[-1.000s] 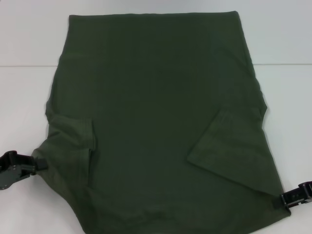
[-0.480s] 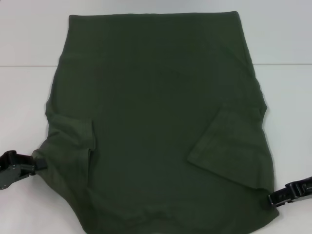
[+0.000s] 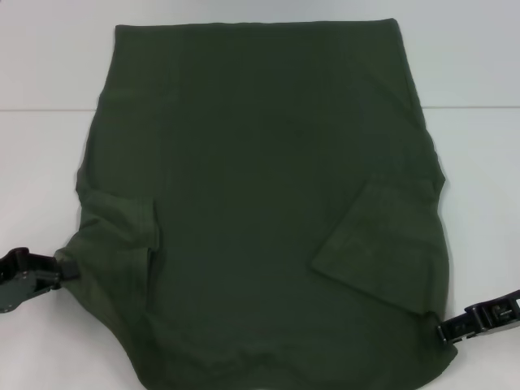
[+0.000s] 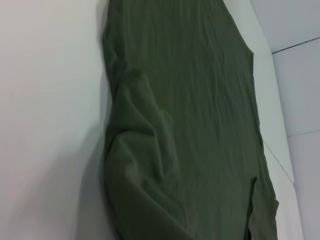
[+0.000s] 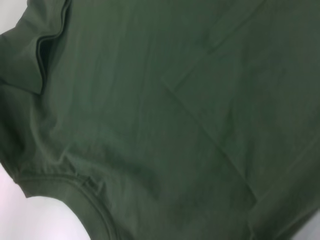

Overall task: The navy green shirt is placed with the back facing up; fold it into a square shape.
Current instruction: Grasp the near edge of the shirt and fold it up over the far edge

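Observation:
The navy green shirt lies flat on the white table, with both short sleeves folded inward over the body. My left gripper is at the shirt's near left edge, shut on the fabric by the shoulder. My right gripper is at the near right edge, part open at the shirt's corner. The left wrist view shows the shirt running along the table, with wrinkles near its edge. The right wrist view is filled by the shirt, with the collar curve and a folded sleeve.
A seam in the table top runs across behind the shirt's upper part. Bare white table lies to the left and right of the shirt.
My right gripper has moved inward to the left, and the shirt's near right corner has come in with it. The left gripper has hardly moved.

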Controlling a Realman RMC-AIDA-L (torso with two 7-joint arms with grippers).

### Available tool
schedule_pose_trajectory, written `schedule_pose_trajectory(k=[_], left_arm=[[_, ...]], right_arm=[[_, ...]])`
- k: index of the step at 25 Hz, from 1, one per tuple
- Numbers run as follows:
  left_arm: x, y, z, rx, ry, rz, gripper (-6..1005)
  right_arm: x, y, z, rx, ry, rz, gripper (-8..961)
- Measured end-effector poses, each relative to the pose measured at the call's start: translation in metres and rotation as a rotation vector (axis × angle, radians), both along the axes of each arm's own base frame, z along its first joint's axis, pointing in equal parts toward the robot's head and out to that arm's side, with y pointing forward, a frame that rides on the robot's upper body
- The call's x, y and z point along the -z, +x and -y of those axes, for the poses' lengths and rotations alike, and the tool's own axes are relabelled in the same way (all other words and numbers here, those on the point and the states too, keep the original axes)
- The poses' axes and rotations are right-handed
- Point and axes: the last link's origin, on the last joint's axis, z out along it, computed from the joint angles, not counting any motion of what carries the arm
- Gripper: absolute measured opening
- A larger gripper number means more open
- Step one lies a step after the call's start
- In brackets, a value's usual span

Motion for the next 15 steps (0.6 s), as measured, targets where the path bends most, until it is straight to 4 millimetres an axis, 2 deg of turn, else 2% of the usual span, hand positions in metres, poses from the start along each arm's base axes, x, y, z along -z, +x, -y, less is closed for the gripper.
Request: schedule_pose_trajectory(k=[5, 15], left_arm=[[0.0003, 0.0017, -0.0015, 0.006, -0.001, 0.002, 15], [0.0007, 0.0022, -0.0016, 0.011, -0.001, 0.002, 15]], right_arm=[[0.0003, -0.0001, 0.0021, -0.017, -0.007, -0.013, 463], [-0.0001, 0.0026, 0.003, -0.015, -0.005, -0.005, 156]])
